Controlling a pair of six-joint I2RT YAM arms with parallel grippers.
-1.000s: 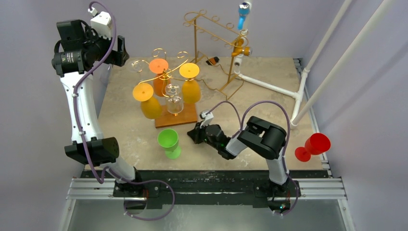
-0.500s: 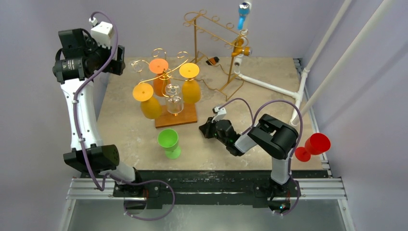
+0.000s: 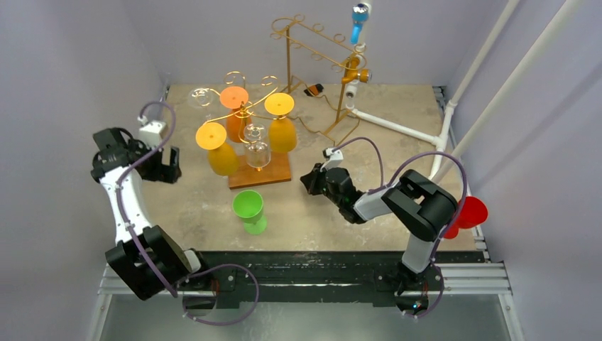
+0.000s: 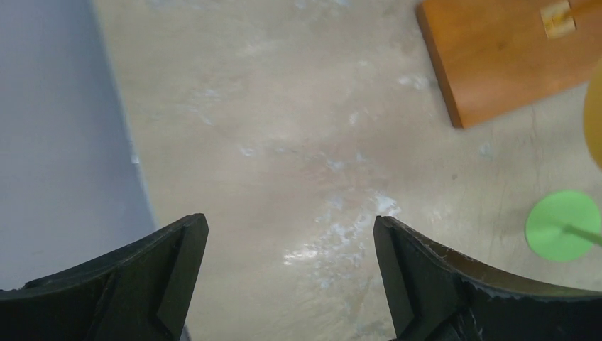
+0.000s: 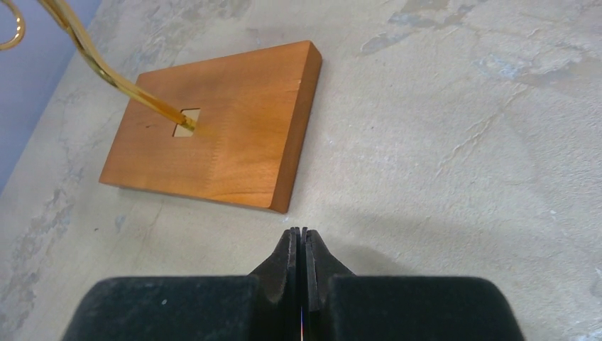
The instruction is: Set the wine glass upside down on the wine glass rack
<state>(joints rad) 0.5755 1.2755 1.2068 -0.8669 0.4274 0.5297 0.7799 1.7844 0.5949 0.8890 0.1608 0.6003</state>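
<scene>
The wine glass rack [image 3: 259, 170] has a wooden base and gold wire arms, and stands mid-table. Two yellow glasses, an orange glass [image 3: 234, 106] and two clear glasses [image 3: 257, 150] hang upside down on it. A green wine glass [image 3: 248, 211] stands upright on the table in front of the rack; its green foot shows in the left wrist view [image 4: 563, 225]. My left gripper [image 3: 170, 165] is open and empty, low over the table's left side [image 4: 291, 227]. My right gripper [image 3: 307, 181] is shut and empty just right of the rack's base [image 5: 303, 231].
A red glass [image 3: 461, 215] lies at the table's right edge, by my right arm. A second gold rack [image 3: 312, 50] stands at the back. White pipes [image 3: 397, 128] cross the back right, with a blue glass [image 3: 360, 18] above. The grey wall [image 4: 57, 142] is close on the left.
My left arm has dropped from high at the back left to low over the table's left side. My right gripper has moved right and back, away from the green glass, still shut.
</scene>
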